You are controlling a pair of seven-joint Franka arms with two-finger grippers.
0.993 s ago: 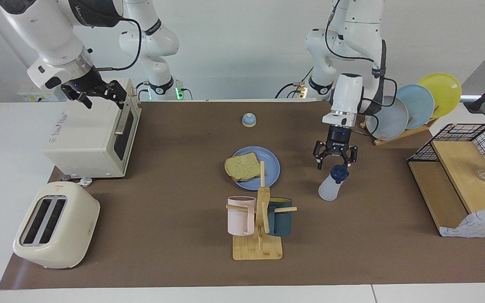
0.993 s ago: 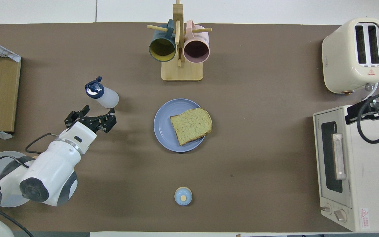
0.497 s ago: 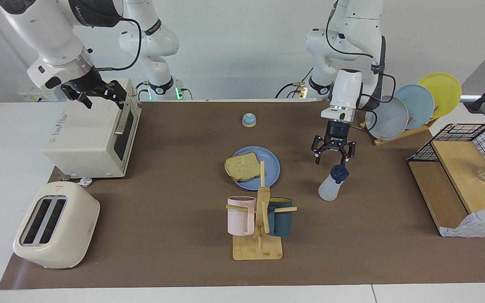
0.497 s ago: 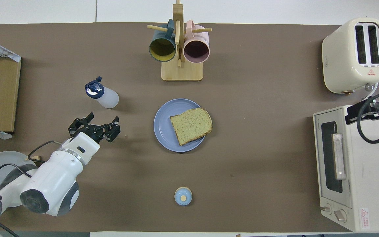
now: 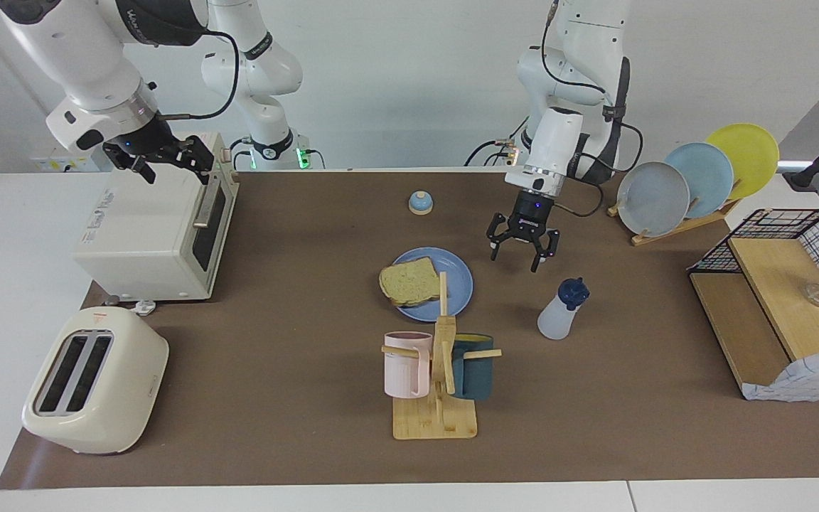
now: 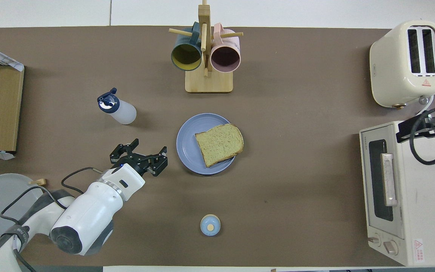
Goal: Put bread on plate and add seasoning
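1. Since a second ago, the left gripper [image 5: 525, 252] has drawn away from the seasoning bottle [image 5: 559, 313] and now hangs over bare mat between that bottle and the blue plate [image 5: 456, 269], fingers spread apart and holding nothing.
2. At the right arm's end of the table, the toaster oven [image 5: 146, 242] sits with the right gripper [image 5: 161, 160] over its top; those fingers stand apart too, empty, and that arm waits.
3. A cream two-slot toaster [image 5: 93, 380] stands farther from the robots than the oven.
4. At the left arm's end, a wire-and-wood shelf [image 5: 772, 299] sits beside a rack of upright plates [image 5: 694, 188].
5. A wooden mug tree [image 5: 441, 384] carries a pink mug [image 5: 406, 363] and a dark teal mug [image 5: 473, 366], farther from the robots than the plate.
6. In the middle of the mat, the blue plate holds the bread slice [image 5: 407, 281], which lies flat and overhangs the rim toward the right arm's end.
7. Upright on the mat, the seasoning bottle stands apart from the plate, toward the left arm's end.
8. A small blue bell [image 5: 420, 203] sits nearer to the robots than the plate.
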